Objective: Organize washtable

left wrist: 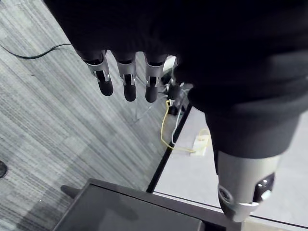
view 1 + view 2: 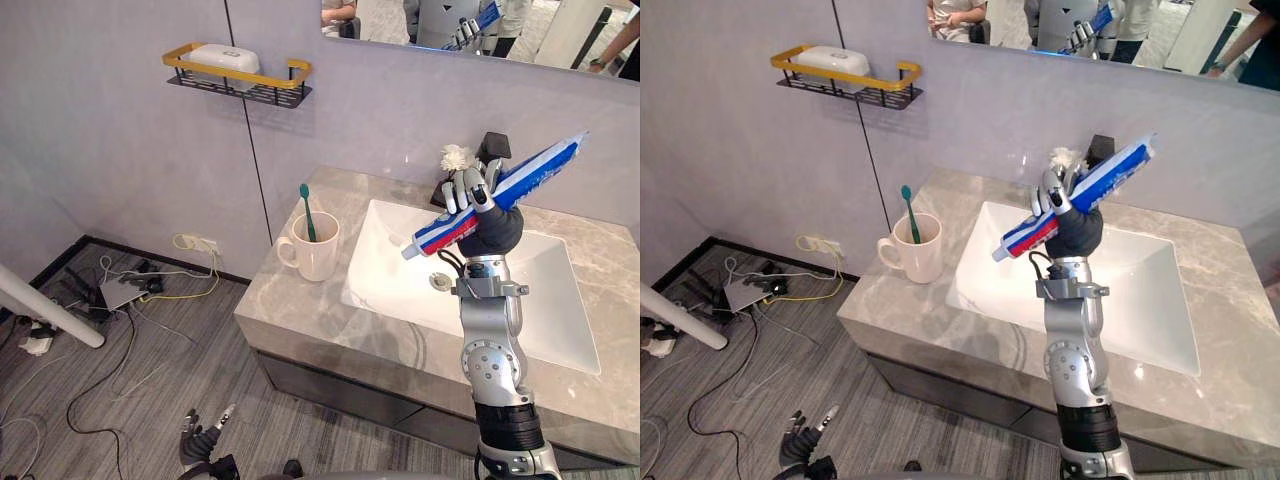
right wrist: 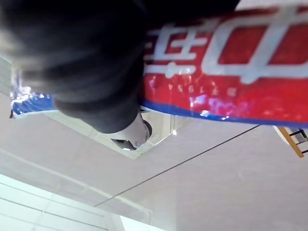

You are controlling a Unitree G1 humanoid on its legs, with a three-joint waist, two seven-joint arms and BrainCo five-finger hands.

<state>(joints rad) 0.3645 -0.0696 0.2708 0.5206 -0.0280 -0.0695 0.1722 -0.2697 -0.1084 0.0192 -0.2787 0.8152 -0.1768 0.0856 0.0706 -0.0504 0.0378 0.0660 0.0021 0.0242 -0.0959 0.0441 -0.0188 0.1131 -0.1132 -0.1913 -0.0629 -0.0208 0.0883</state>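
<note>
Right hand gripping toothpaste tube above the basin, toothbrush upright in mug by countertop's left edge, left hand slack.

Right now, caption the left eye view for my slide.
Right hand holds toothpaste tube above sink; toothbrush stands in mug.

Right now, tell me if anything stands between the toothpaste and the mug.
Nothing visible does. The right hand holds the toothpaste up over the sink, and only open air lies between it and the mug on the counter to its left. A green toothbrush already stands in the mug.
</note>
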